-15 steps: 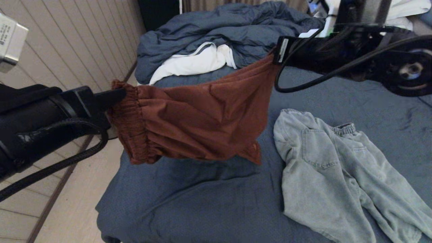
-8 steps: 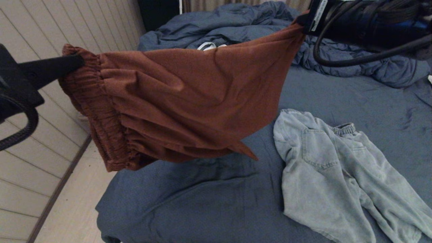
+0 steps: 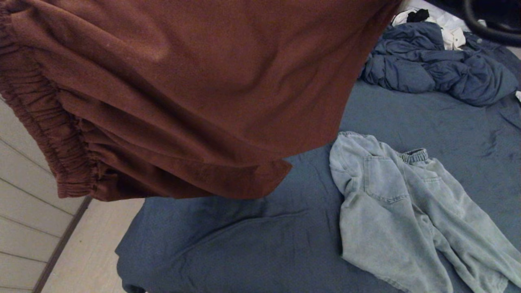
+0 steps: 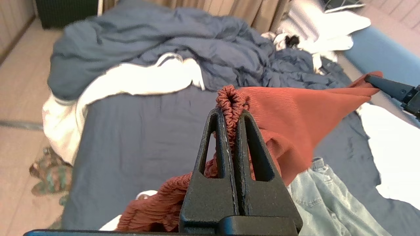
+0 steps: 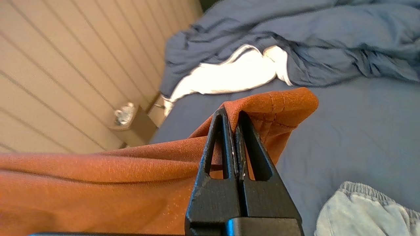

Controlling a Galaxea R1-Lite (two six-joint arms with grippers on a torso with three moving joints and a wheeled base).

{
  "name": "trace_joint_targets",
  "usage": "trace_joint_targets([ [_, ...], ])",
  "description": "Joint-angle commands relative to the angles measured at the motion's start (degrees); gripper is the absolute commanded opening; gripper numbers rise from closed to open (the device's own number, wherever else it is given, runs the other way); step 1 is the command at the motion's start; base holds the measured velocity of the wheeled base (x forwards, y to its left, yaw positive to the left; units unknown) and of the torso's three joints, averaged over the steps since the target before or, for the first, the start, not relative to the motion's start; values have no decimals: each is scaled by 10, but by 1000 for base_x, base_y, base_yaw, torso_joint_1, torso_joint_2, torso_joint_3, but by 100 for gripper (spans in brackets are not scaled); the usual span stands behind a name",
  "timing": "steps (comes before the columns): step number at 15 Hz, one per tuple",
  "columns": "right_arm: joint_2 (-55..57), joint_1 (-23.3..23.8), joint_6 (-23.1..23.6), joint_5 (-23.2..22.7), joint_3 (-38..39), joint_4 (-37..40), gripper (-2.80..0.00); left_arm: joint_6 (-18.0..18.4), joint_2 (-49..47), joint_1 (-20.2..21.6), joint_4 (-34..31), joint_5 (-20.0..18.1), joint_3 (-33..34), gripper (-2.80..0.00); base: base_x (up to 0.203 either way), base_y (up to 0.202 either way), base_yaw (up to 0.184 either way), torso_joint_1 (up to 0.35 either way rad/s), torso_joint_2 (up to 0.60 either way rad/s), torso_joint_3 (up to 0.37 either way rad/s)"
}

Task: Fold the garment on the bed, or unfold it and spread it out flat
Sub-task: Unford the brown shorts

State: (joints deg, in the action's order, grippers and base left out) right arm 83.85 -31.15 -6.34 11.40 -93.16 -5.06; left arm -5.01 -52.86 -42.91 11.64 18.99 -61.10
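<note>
The garment [image 3: 183,89], rust-brown shorts with a gathered elastic waistband, hangs stretched in the air above the bed [image 3: 244,244] and fills the upper left of the head view. Both grippers are out of the head view. In the left wrist view my left gripper [image 4: 229,113] is shut on the bunched waistband [image 4: 231,96]. In the right wrist view my right gripper [image 5: 231,114] is shut on a stitched hem corner [image 5: 279,105] of the same garment. The cloth spans between the two grips, well clear of the slate-blue sheet.
Light denim shorts [image 3: 407,211] lie flat on the sheet at the right. A rumpled blue duvet [image 3: 439,69] and white linens [image 4: 137,78] are heaped at the far end. The bed's left edge drops to pale floor [image 3: 81,252] beside a panelled wall.
Both arms have risen and carried the rust-brown garment up towards the head camera. It now covers the upper left of that view, and both grippers have left it.
</note>
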Motion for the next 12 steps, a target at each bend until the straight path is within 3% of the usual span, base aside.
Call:
trace_joint_targets([
  [1,-35,-12,0,0,17,0,-280,23,50,0,-25,-2,-12,-280,0,0,0,0,0,0],
  [6,-53,-47,1,-6,48,-2,-280,42,84,1,-33,-4,-22,-280,0,0,0,0,0,0],
  [12,-43,-49,2,-7,48,-2,-280,64,96,5,-36,-3,-63,-280,0,0,0,0,0,0],
])
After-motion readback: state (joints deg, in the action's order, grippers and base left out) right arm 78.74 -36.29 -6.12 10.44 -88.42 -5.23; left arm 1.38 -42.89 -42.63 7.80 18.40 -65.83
